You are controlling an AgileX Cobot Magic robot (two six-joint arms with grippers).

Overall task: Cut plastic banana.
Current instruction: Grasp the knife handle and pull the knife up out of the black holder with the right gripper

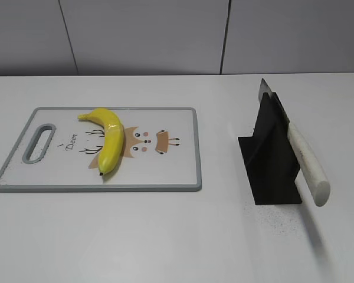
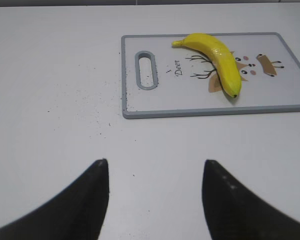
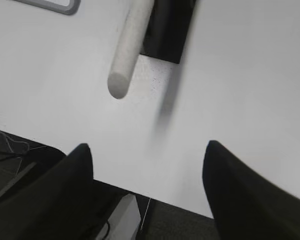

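Plastic banana (image 1: pixel 109 140), glossy, yellow, curved, was judged light, stiff and slippery, best steadied mid-body; both grippers, left gripper (image 2: pixel 155 172) and right gripper (image 3: pixel 147 160), were spread apart, empty.

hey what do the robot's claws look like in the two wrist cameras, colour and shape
Only the fingers show. The left claw has two matte black fingers, broad at the base and tapering to blunt curved tips. The right claw looks the same: two plain black tapering fingers. No markings, cables or arm segments are visible on either claw.

white table (image 1: pixel 165 236) | cutting board (image 1: pixel 183 171) left | black knife stand (image 1: pixel 270 171) right
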